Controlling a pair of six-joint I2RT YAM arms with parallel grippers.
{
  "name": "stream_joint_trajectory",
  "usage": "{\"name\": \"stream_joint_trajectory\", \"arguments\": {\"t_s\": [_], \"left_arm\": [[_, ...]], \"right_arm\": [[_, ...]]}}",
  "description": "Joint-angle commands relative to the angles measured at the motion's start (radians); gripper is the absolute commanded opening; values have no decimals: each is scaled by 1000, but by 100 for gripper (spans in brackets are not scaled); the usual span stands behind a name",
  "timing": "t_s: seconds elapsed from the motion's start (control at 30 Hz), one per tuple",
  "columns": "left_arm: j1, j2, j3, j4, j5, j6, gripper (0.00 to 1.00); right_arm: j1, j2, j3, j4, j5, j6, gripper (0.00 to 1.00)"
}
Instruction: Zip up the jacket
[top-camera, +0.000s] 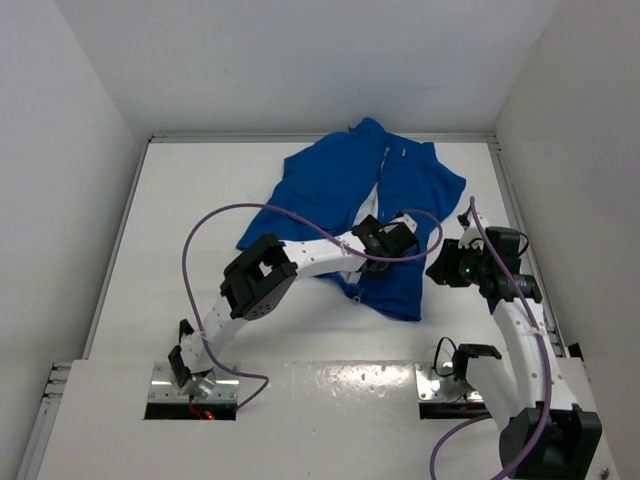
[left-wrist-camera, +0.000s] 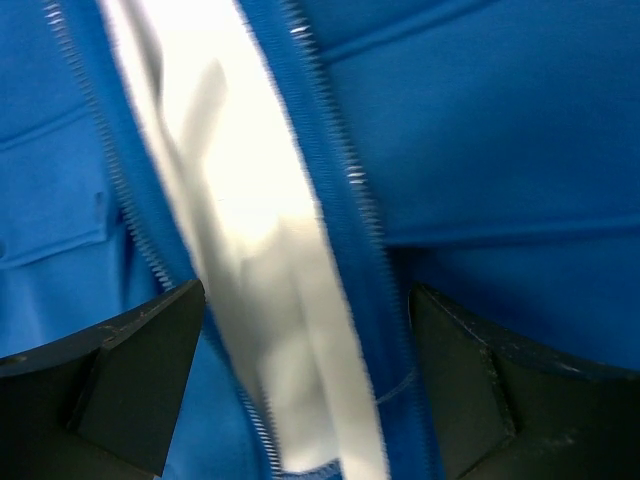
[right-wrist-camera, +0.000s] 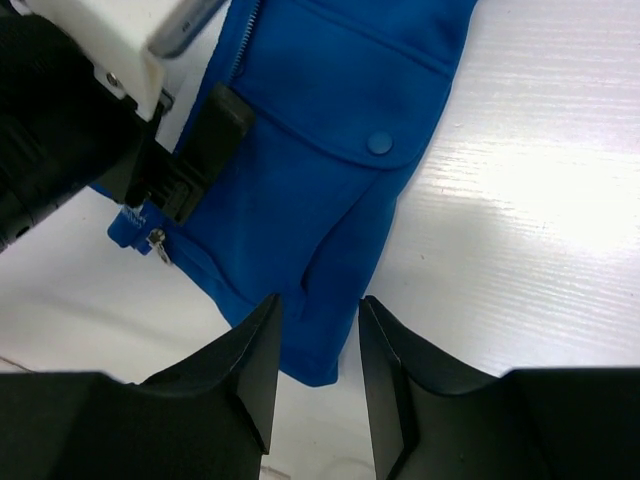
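None of the zip is closed: the jacket (top-camera: 340, 185) lies open on the worktop (top-camera: 200, 200), slider (right-wrist-camera: 157, 245) at the hem, my left hand (left-wrist-camera: 305, 330) wide over the teeth (left-wrist-camera: 340, 170), my right hand (right-wrist-camera: 315, 340) narrow above the hem corner.

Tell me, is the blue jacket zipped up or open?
Open. In the left wrist view the jacket's two rows of zipper teeth lie apart, white lining between them; the top view shows the front gaping too.

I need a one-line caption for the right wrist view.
Right gripper, part open, over the blue jacket's lower corner, below its buttoned pocket flap.
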Motion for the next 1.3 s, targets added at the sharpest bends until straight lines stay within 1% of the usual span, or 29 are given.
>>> {"name": "stream_joint_trajectory", "arguments": {"t_s": [0.0,0.23,0.27,0.37,0.4,0.43,0.5,0.57,0.6,0.63,0.67,0.77,0.83,0.87,0.9,0.97,1.0,1.03,1.1,1.13,1.23,1.27], "left_arm": [[42,-14,15,-21,-77,-23,89],[101,-121,-82,-21,-137,8,89],[126,-139,-114,-21,-137,8,89],[171,-210,-170,-21,-84,8,89],[185,-227,-184,-21,-61,-3,89],[202,-248,-200,-12,28,-3,89],[261,-345,-273,38,158,3,89],[289,-426,-372,134,269,3,88],[298,-490,-393,155,269,14,88],[298,-512,-405,167,269,26,86],[298,-528,-414,167,231,37,86],[312,-528,-415,129,165,58,81],[341,-552,-434,100,218,92,77],[354,-610,-485,126,363,133,74],[376,-647,-514,141,459,178,68],[377,-733,-557,150,625,195,60],[366,-747,-589,166,704,195,51],[351,-747,-589,166,723,195,46],[311,-724,-589,143,711,184,34],[311,-715,-589,134,711,184,32],[289,-681,-580,133,690,146,32],[289,-669,-571,133,675,134,34]], "right_arm": [[5,-20,23,6,-23,-6,37],[3,-7,17,6,-36,-6,38],[3,-7,17,7,-42,-10,38],[3,-11,17,9,-53,-12,38],[5,-7,16,9,-56,-15,40],[3,-5,14,9,-58,-18,40],[6,-8,11,6,-75,-35,41],[5,-7,8,6,-91,-38,43],[6,-8,7,7,-105,-42,44],[6,-5,7,6,-107,-50,44],[8,-7,7,6,-111,-52,45],[15,-7,20,7,-127,-72,46],[32,6,26,13,-141,-73,46],[40,13,40,17,-145,-73,46],[61,24,48,24,-153,-70,46],[93,39,54,47,-153,-32,46],[132,58,57,53,-151,-20,46],[167,67,62,72,-138,-1,45],[210,99,63,89,-115,49,43],[219,107,63,105,-104,69,42],[230,147,76,121,-59,128,41],[232,157,79,119,-50,144,41]]}}
